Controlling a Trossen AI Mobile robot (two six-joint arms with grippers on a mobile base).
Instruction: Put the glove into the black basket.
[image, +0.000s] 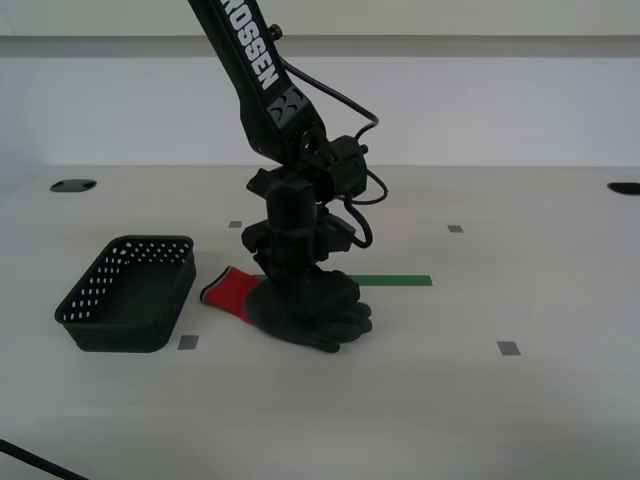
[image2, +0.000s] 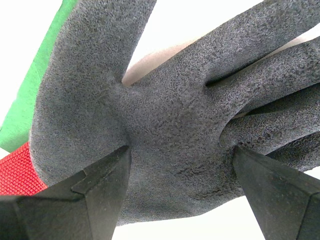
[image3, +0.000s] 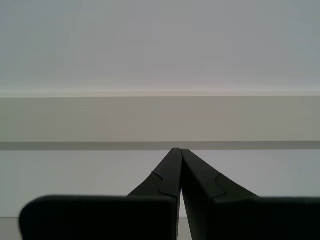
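The glove (image: 312, 312) lies flat on the table, dark grey hand toward the exterior view's right and red cuff (image: 228, 292) toward the black basket (image: 118, 330). The basket stands empty just to the exterior view's left of the cuff. My second gripper (image: 300, 282) points straight down onto the glove. In the second wrist view my second gripper (image2: 181, 150) is open, its fingertips (image2: 117, 160) spread across the glove's palm (image2: 175, 115) and touching or nearly touching it. My first gripper (image3: 179, 151) is shut and empty, facing a pale wall, and does not show in the exterior view.
A green tape strip (image: 395, 281) lies on the table behind the glove and also shows in the second wrist view (image2: 30, 100). Small grey squares (image: 509, 348) mark the tabletop. Dark cable holes (image: 72, 185) sit at the far corners.
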